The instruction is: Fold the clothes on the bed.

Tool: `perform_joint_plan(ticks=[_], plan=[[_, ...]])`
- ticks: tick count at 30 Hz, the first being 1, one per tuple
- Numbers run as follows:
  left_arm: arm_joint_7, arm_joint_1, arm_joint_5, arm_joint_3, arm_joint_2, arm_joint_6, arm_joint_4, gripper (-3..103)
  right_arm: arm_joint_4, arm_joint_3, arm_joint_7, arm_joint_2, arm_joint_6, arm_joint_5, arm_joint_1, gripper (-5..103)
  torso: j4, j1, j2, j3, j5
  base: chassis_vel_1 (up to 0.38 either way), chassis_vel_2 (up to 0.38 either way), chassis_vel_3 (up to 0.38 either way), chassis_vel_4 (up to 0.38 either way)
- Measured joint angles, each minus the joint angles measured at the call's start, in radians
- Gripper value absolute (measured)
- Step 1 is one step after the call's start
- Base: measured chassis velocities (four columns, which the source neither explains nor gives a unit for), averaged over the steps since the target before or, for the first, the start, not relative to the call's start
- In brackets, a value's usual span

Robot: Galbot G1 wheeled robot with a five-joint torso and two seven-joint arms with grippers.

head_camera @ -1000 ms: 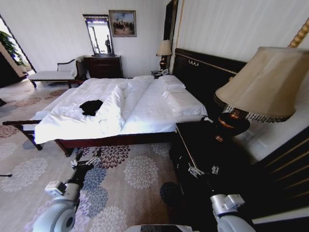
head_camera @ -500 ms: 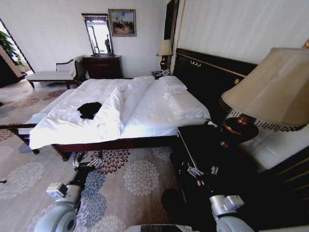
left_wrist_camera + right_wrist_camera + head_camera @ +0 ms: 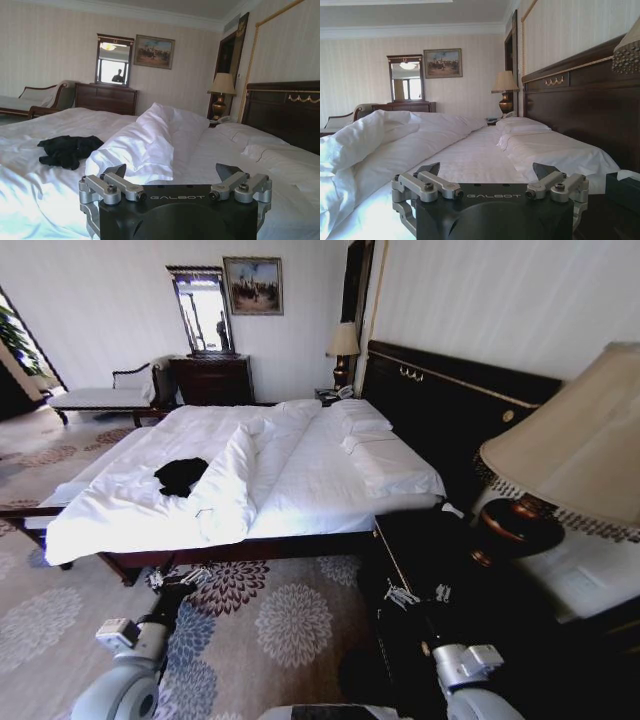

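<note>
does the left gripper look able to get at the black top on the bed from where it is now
Probably not yet. The left gripper hangs open over the carpet, short of the bed. The black top lies well in on the white duvet, with nothing blocking the way.

Soft daylight from the left, bed sheets glaring, edges warped

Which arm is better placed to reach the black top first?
Left, probably. The black top lies on the bed's left half, ahead of the left pincer; the right pincer faces the pillow side.
</note>
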Motion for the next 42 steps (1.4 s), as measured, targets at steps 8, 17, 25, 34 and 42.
perform_joint_plan(ticks=[8, 17, 25, 34, 42], plan=[[0.002, 0.011, 0.006, 0.010, 0.009, -0.002, 0.000, 100, 0.000, 0.000, 0.000, 0.001, 0.000, -0.002, 0.000, 100, 0.0000, 0.000, 0.000, 0.000, -0.0001, -0.148, 0.148, 0.151, -0.156], [0.008, 0.024, 0.006, 0.005, 0.013, -0.009, 0.002, 100, -0.002, -0.004, 0.000, 0.008, 0.000, -0.006, 0.000, 100, 0.0000, 0.000, 0.000, 0.000, -0.0001, -0.170, 0.157, 0.159, -0.165], [0.010, 0.033, 0.006, 0.000, 0.006, -0.013, 0.004, 100, -0.004, -0.010, -0.001, 0.014, 0.000, -0.014, -0.001, 100, 0.0000, 0.000, 0.000, 0.000, 0.0000, -0.147, 0.155, 0.163, -0.143], [0.014, 0.048, -0.006, -0.017, 0.012, -0.018, 0.003, 100, -0.007, -0.016, 0.000, 0.017, -0.002, -0.020, 0.002, 100, 0.0000, 0.000, 0.000, 0.000, -0.0002, -0.150, 0.154, 0.144, -0.159], [0.014, 0.046, 0.000, -0.008, 0.006, -0.018, 0.000, 100, -0.007, -0.017, 0.004, 0.018, -0.003, -0.022, 0.001, 100, 0.0000, 0.000, 0.000, 0.000, -0.0001, -0.176, 0.188, 0.175, -0.175]])
